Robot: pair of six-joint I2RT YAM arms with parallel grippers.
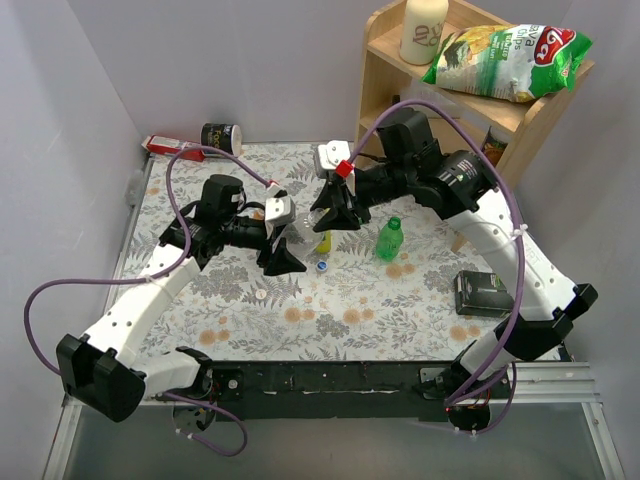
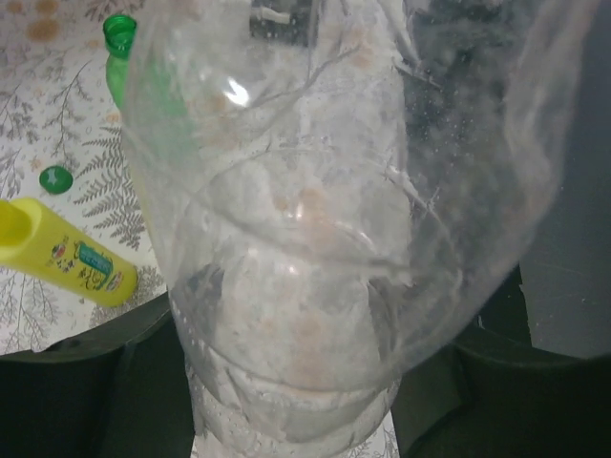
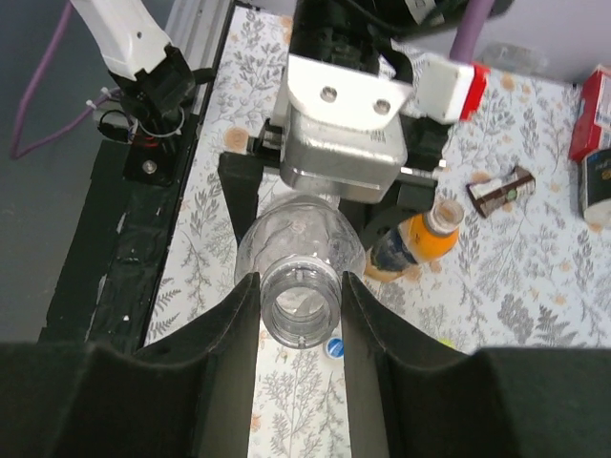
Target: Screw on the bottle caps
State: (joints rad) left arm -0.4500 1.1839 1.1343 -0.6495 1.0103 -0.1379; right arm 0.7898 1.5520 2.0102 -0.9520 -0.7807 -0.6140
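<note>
A clear bottle [image 3: 296, 253] hangs between both arms over the middle of the table. My right gripper [image 3: 301, 307] is shut on its open, capless neck [image 3: 301, 307]. My left gripper [image 2: 320, 320] is closed round its base, and the clear bottle [image 2: 305, 219] fills that view. A blue cap [image 3: 333, 348] lies on the cloth below the neck, also seen as the blue cap [image 1: 322, 267]. A green cap [image 2: 56, 178] lies near the green bottle [image 2: 119, 48], which stands capless as the green bottle [image 1: 389, 240]. The orange bottle [image 3: 425, 243] stands open behind the left gripper. A small white cap [image 1: 259, 296] lies nearer the front.
A slim yellow bottle [image 2: 67, 256] stands beside the clear one. A black box [image 1: 483, 293] sits at the right, a dark cup [image 1: 222, 137] and a red carton [image 1: 160, 145] at the back left. A wooden shelf [image 1: 385, 90] with a chip bag [image 1: 505, 60] stands back right.
</note>
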